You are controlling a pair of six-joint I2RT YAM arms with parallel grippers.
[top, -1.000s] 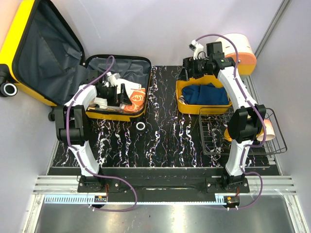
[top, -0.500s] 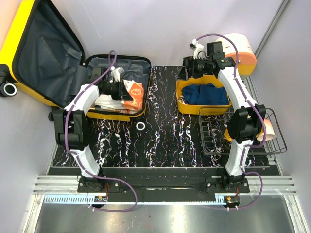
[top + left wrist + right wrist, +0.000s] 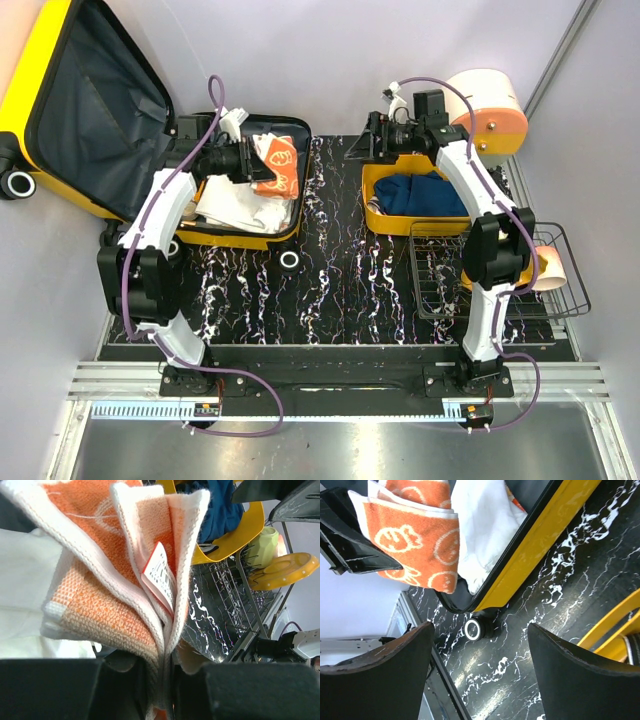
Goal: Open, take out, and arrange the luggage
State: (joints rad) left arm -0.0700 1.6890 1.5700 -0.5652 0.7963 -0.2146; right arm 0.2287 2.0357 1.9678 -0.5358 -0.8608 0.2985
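A small yellow basket [image 3: 369,205] holding a folded blue cloth [image 3: 425,195] sits on the black marbled table [image 3: 340,275], just beside a wire rack [image 3: 440,285]. A pale green cup [image 3: 262,547] and a yellow plate [image 3: 285,570] are at the rack. An orange-and-cream drum [image 3: 492,108] stands behind the basket.

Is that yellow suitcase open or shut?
Open. The luggage lid leans back showing grey lining; white cloth lies in the base.

— What kind of place is this?
— A robot lab cell: left arm [image 3: 150,225] and right arm [image 3: 490,215] bolted to an aluminium rail [image 3: 570,382], a black marbled table [image 3: 340,290], plain grey walls [image 3: 400,50] close around it.
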